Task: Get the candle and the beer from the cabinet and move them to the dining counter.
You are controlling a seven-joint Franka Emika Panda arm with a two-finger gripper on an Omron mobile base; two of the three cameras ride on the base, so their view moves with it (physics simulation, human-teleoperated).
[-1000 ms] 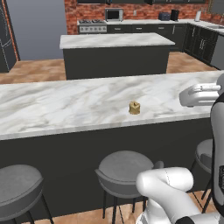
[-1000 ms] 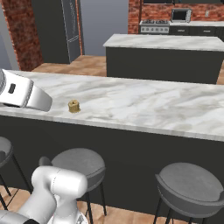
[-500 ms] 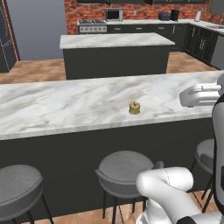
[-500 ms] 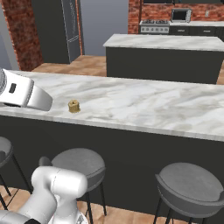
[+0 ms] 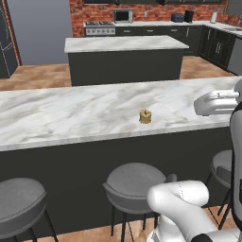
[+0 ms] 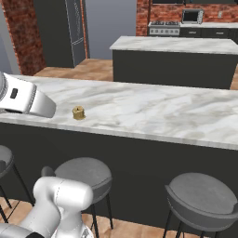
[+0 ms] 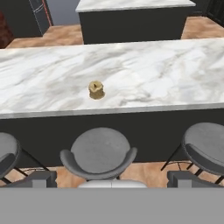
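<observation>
The candle [image 5: 145, 116] [image 6: 78, 112] [image 7: 96, 89], a small squat tan cylinder, stands upright on the dining counter [image 5: 71, 113] [image 6: 153, 111] [image 7: 166, 74] near its front edge. My gripper [image 7: 112, 178] hangs back from the counter, above the stools, and looks down at the candle from a distance. It is open, its fingertips [image 7: 37, 178] far apart with nothing between them. The beer and the cabinet are out of view.
Round grey stools [image 5: 134, 182] [image 6: 86, 172] [image 7: 100, 151] line the counter's near side. A shorter marble-topped dark island [image 5: 124, 44] [image 6: 176, 45] stands beyond it, with a brick wall, stove and microwave [image 5: 122, 16] behind. My white arm [image 5: 215, 101] [image 6: 23, 97] stays short of the counter's edge.
</observation>
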